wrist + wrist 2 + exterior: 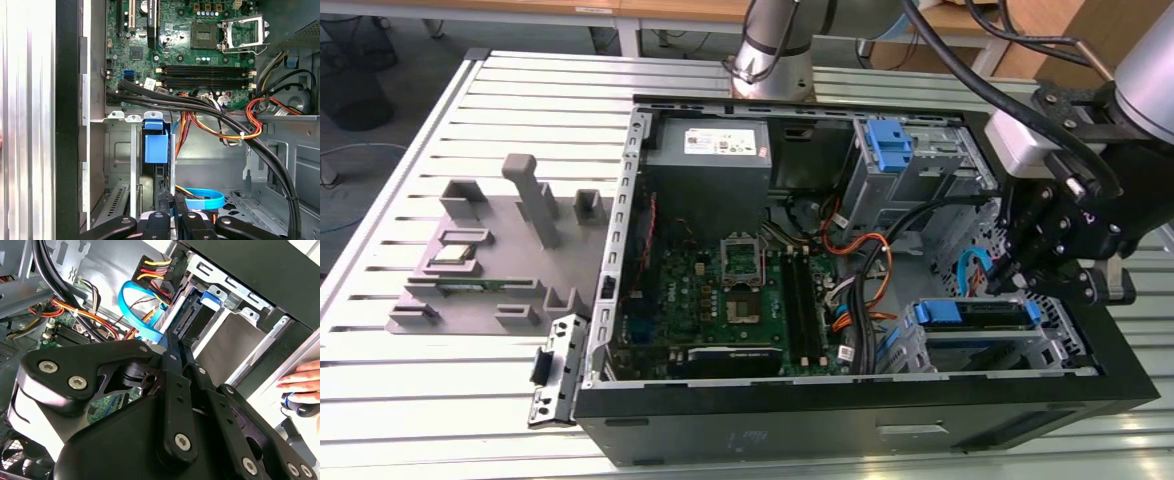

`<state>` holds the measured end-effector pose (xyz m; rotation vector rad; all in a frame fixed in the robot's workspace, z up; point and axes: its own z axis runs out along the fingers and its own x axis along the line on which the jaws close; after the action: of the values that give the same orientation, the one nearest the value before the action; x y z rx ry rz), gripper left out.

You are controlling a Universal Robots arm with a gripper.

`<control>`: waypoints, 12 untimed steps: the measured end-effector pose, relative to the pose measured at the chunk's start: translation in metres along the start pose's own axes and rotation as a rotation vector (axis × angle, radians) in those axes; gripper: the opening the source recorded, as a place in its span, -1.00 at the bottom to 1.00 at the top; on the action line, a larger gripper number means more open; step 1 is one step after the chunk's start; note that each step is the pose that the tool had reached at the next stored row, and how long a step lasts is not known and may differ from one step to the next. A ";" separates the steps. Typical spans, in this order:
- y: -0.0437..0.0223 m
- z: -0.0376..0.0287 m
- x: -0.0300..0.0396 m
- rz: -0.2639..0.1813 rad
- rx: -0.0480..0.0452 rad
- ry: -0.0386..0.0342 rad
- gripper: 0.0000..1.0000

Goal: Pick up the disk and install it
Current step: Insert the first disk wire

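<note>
The arm [771, 45] arches over — its black claw [173, 201] points downward, fingers [165, 206] pressed together.

The exterior view looks down from high and back over the whole open computer case [854, 425] on the surface [400, 400]. Both wrist views peer closely past the gripper [173, 207] [169, 342] into the case, sharing the blue cable [207, 200] [131, 310] and drive bay [125, 150] [235, 295].

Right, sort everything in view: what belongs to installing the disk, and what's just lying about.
Belongs to the job: silver-metal disk with blue side rails, seated in the grey metal drive cage; black gripper, hovering by that cage.

Just lying about: grey power-supply box with white sticker; bare blue plastic bracket; grey plastic fixture block; a person's hand.
</note>
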<state>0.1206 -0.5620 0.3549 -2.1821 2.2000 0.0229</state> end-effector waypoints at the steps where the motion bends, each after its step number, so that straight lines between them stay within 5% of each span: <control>1: 0.0000 0.0000 0.0002 0.000 0.0000 -0.0001 -0.68; 12: 0.0000 0.0000 0.0036 0.000 0.0025 -0.0002 -0.68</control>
<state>0.1205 -0.5656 0.3548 -2.1812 2.1983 0.0204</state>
